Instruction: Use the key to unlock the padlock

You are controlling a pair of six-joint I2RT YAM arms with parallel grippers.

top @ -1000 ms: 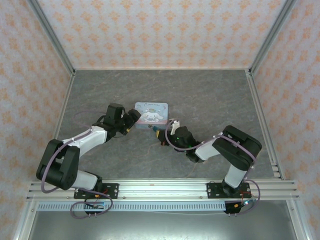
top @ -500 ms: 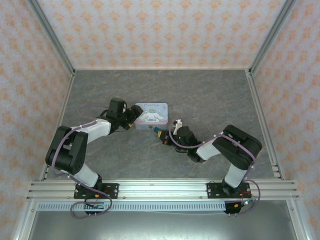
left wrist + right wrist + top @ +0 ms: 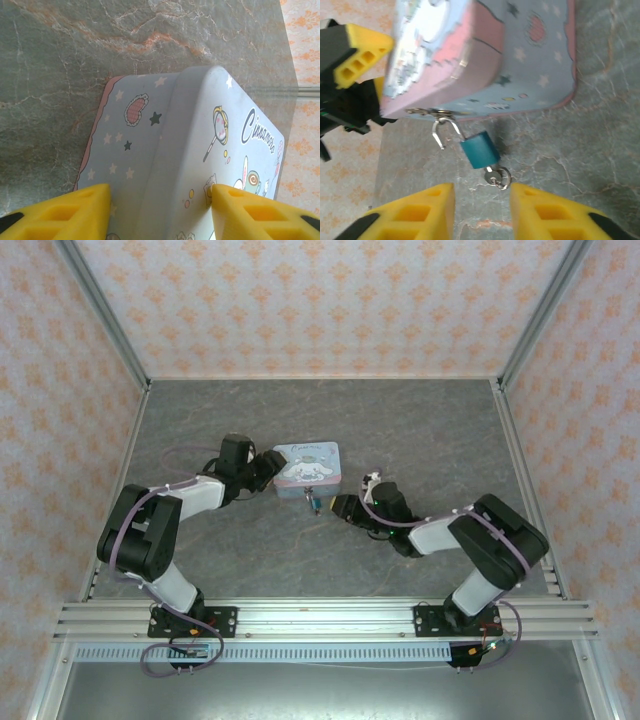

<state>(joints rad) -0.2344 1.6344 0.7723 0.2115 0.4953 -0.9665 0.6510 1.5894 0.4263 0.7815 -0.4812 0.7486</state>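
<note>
Padlock (image 3: 480, 152) rested on the tabletop (image 3: 420, 420), about the middle of it, just off the near long side of the tin (image 3: 307, 467). It had a small teal body.

Its long axis ran from the tin out toward the near edge of the tabletop. In my right wrist view that line went from upper left to lower right. The shackle (image 3: 446, 131) end pointed at the tin. The keyhole end pointed away from it, toward my right gripper (image 3: 482, 215).

The shackle was hooked through the metal hasp (image 3: 432, 114) on the tin's side wall. One shackle leg entered the body. The other stood clear of it, its free end bare.

The key (image 3: 492, 173) looked seated in the bottom end of the body, roughly in line with the long axis. Its key ring (image 3: 502, 178) lay on the tabletop just beyond.

My right gripper sat low on the near-right side of the padlock, aimed at the key end. Its jaws were parted with nothing between them. The key ring was near the fingertips but apart from them.

My left gripper (image 3: 160, 210) was at the tin's left end. One yellow finger (image 3: 65, 215) was beside the starred side wall, the other over the printed lid, with the tin's corner between them. I could not tell whether they pressed the tin or merely straddled it.
</note>
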